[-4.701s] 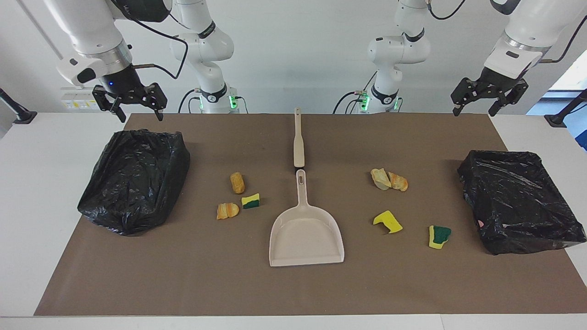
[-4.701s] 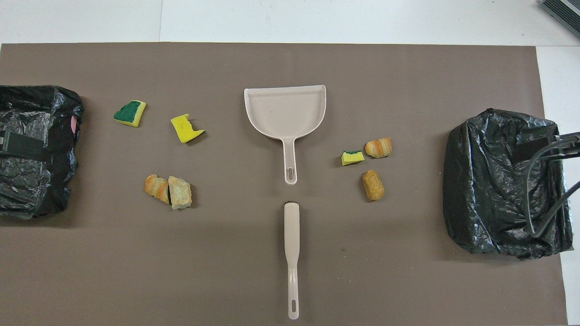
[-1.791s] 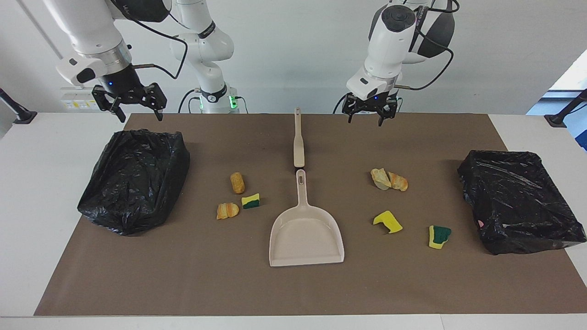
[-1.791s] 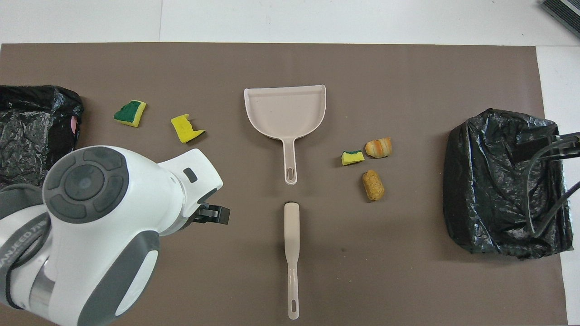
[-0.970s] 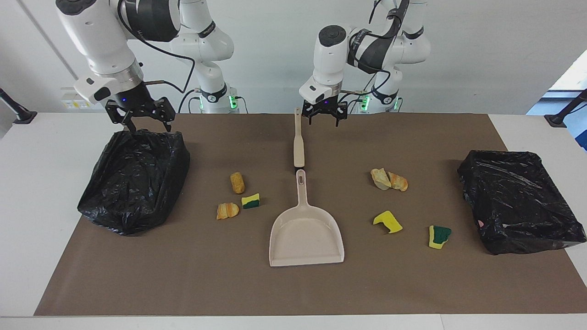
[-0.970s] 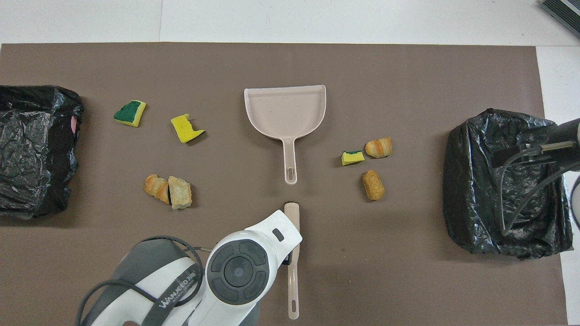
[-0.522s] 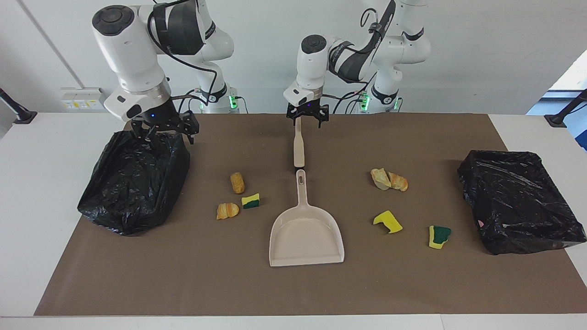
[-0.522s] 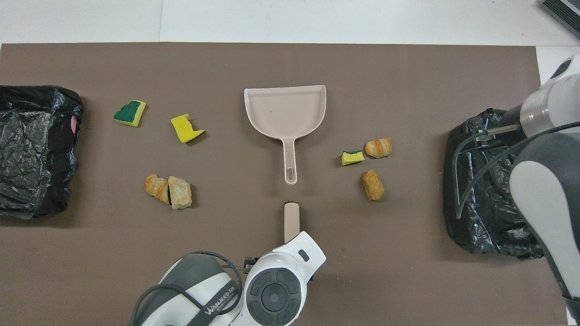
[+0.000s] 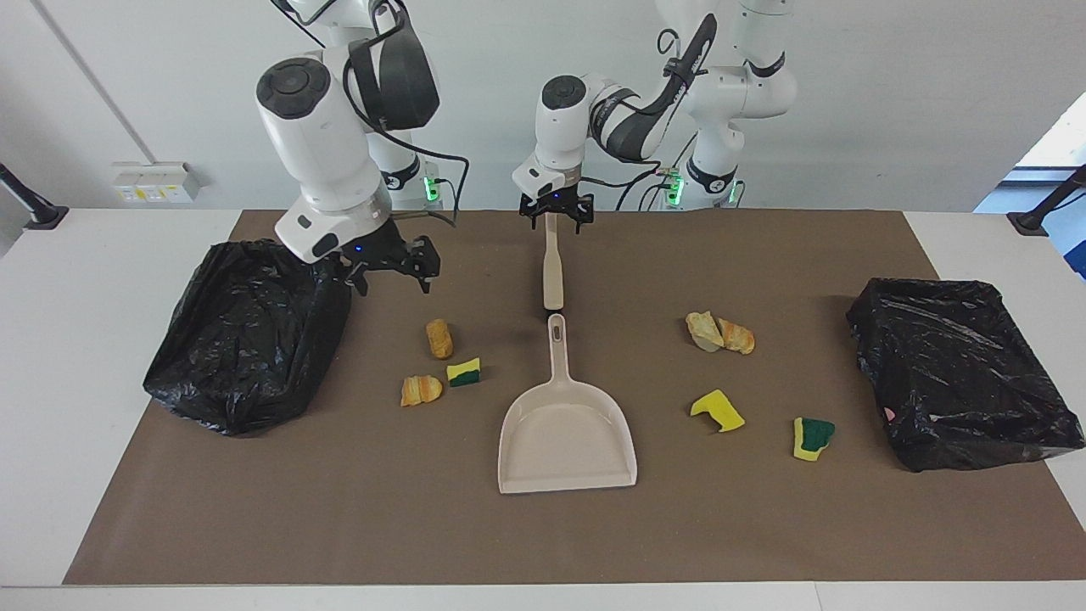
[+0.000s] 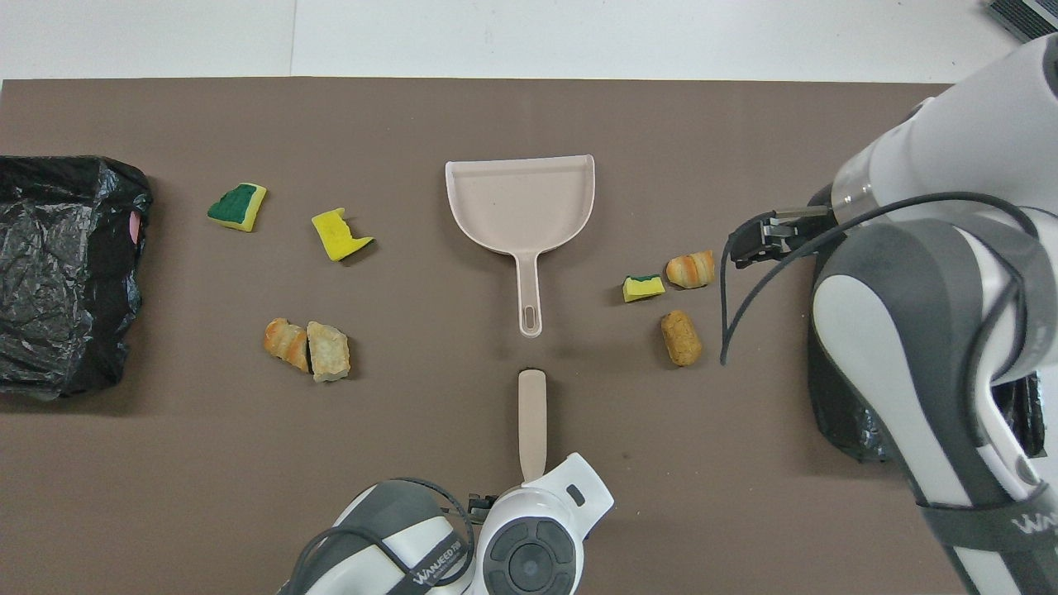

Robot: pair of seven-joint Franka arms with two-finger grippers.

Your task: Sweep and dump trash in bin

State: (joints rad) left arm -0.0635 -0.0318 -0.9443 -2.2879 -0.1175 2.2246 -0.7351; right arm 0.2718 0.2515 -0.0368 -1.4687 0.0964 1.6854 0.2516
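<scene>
Step in hand: tool pickup, nothing swept yet. All 7 scraps lie loose on the mat (image 9: 339, 509). 3 scraps (image 9: 439, 338) sit beside the pan (image 9: 567, 433) handle toward the R arm's end. The other 4 scraps (image 9: 718, 411) are spread toward the L arm's end. Pan is empty, mid-mat, handle pointing at the robots, mouth away from them. Brush (image 9: 552, 271) lies in line with it, nearer the robots, tips just apart.

L gripper (image 9: 556, 216) is low over the brush's robot-side half, fingers apart and still above the handle. They aren't touching it; no grip yet. In the overhead view the wrist hides it.

R gripper (image 9: 390, 270) hangs over the mat, fingers apart, holding nothing. It's between the bin (image 9: 246, 335) at the R arm's end and the 3-scrap cluster, not yet at the pan. 2nd bin (image 9: 959, 373) sits at the L arm's end, well apart from everything.

Next, as we read it:
- L closes on the brush handle. The grab is near the brush's middle, so expect a short lever and little droop at either end.
- R needs to go to the pan handle and grip it w/o nudging the nearby scraps.
- Then pan mouth has to face a cluster. It points away from both now, so we need a reorient before any sweep.
- Dump prob into whichever bin is closer to that cluster.
</scene>
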